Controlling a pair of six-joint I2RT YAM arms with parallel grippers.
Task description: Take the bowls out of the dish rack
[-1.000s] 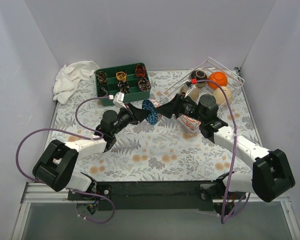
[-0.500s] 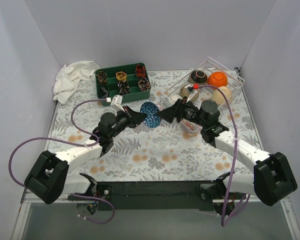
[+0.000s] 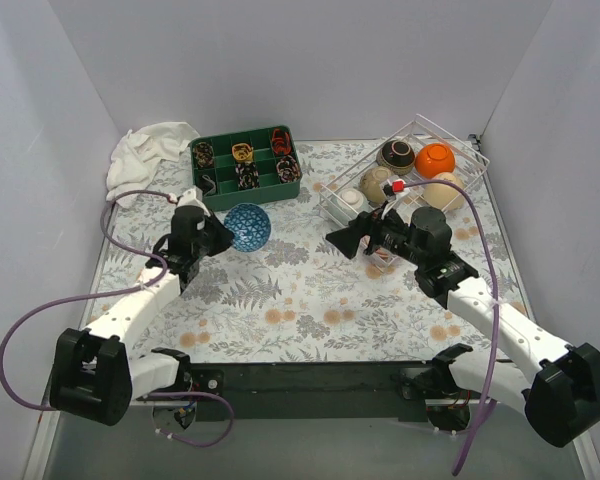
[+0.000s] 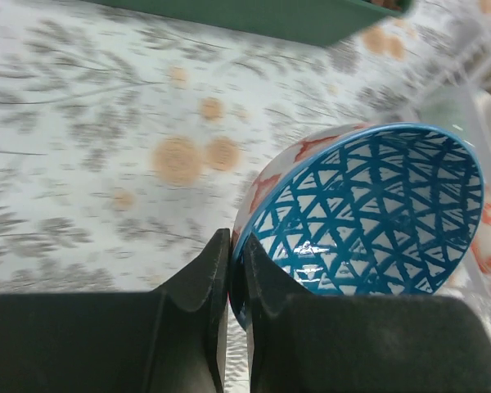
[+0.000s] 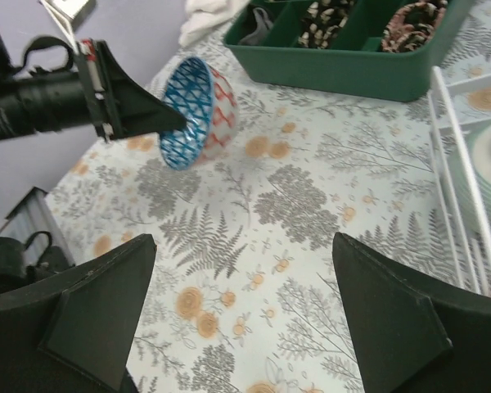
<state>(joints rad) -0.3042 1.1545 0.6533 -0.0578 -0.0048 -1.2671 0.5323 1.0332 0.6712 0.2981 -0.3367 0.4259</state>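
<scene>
My left gripper is shut on the rim of a blue triangle-patterned bowl with a red and white outside. It holds the bowl tilted above the table, in front of the green tray. In the left wrist view the fingers pinch the bowl's rim. My right gripper is open and empty, right of the bowl and apart from it. The bowl also shows in the right wrist view. The wire dish rack at the back right holds a dark bowl, an orange bowl and pale bowls.
A green divided tray with small items stands at the back centre, and a white cloth at the back left. A white bowl with red marks lies under my right wrist. The rack's wire edge is on the right of the right wrist view.
The blue bowl has passed from between both grippers to my left gripper alone, which has carried it left. My right gripper has let go, opened and drawn back to the right.
</scene>
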